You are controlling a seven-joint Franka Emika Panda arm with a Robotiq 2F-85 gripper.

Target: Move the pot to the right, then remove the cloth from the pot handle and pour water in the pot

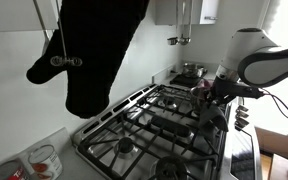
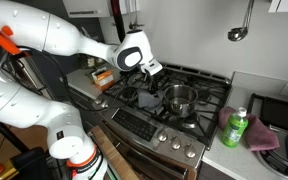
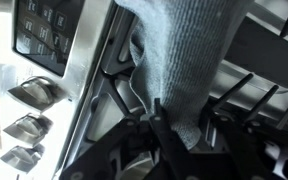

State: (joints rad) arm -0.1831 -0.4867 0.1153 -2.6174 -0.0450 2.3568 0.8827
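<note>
Wrist view starts at the left with the stove knobs (image 3: pixel 29 92) along the front of the stove. In the middle a grey cloth (image 3: pixel 184 60) hangs down in a long strip. The gripper (image 3: pixel 159 125) is at the bottom of it, and its two fingers look partly open around the end of the cloth. It is likely held this way so the cloth can be taken off and kept away from the burners. To the right are the black bars of the grate (image 3: pixel 254 95). In an exterior view, the white arm (image 2: pixel 64 40) reaches in from the left, past the left edge of the worktop. The shiny pot (image 2: pixel 179 97) sits on the grate near the middle of the stove, just right of the gripper. Its handle is too small to see, so nobody can tell if the cloth is fully free of it. A green bottle (image 2: pixel 234 128) stands further right on the worktop, near the front edge, beside the stove. The cloth step seems to be the one in hand, and pouring water comes after.
</note>
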